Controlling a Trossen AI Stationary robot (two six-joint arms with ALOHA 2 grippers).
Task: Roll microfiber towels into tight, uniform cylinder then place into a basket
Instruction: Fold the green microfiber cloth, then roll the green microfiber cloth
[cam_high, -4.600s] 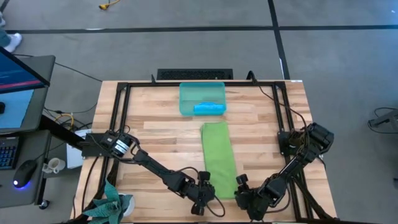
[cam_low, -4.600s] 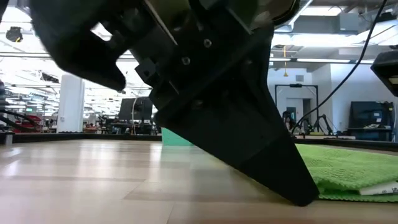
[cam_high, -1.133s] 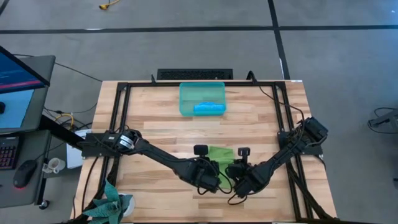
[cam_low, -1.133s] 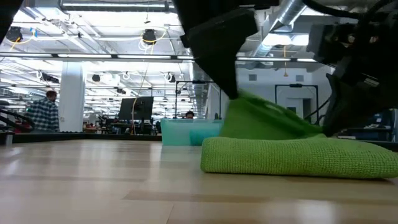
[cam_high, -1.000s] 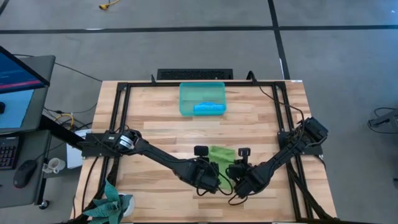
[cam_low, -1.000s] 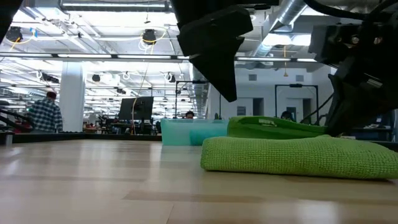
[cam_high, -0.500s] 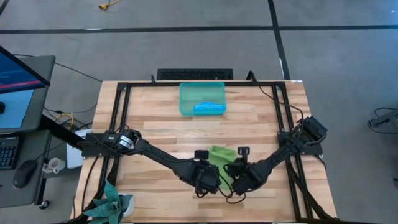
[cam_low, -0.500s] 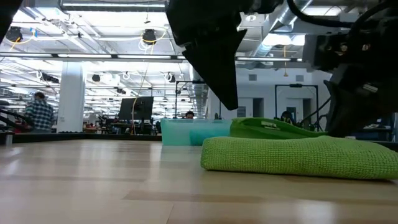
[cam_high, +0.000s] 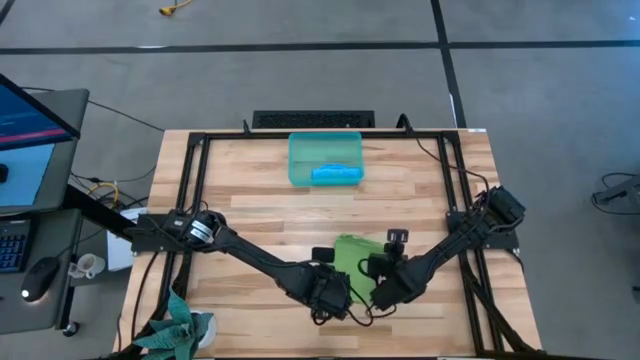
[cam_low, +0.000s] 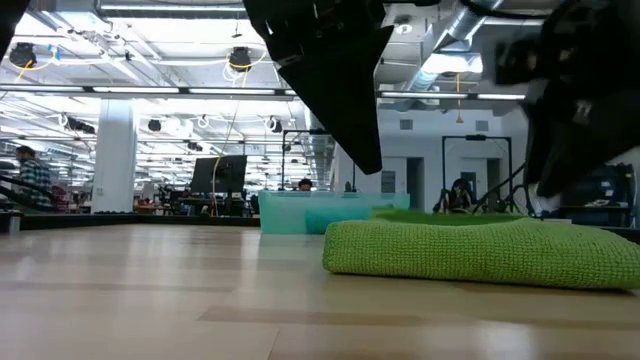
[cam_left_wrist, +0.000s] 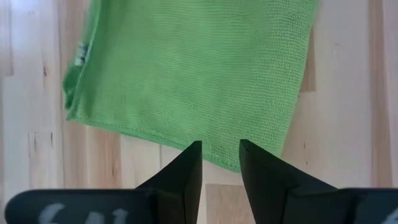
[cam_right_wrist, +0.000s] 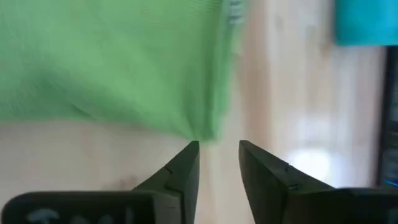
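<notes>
On the table (cam_high: 260, 210): two microfiber towels, one basket, two arms. Lime green towel (cam_high: 352, 253) lies folded flat near 6 o'clock of the table centre, between the two grippers; not rolled. Low view shows it as a thick flat pad on the wood (cam_low: 480, 252). Left wrist view shows its hem edge just ahead of the fingers, with a small tag at one corner (cam_left_wrist: 186, 74).

Basket (cam_high: 300, 160) sits at 12 o'clock, near the far table edge, well apart from the green towel. Inside it: one sky blue towel (cam_high: 335, 174), rolled, lying along the basket's near wall. Nothing else visible in the basket.

Left gripper (cam_high: 328, 293) sits at about 7 o'clock of the green towel, fingers (cam_left_wrist: 186, 171) spread with a narrow gap, nothing between them. Right gripper (cam_high: 385, 285) sits at about 4 o'clock of the towel, fingers (cam_right_wrist: 264, 174) also parted, empty, tips just short of the towel corner.

One teal-green potted plant stands at the table's 7 o'clock corner.
</notes>
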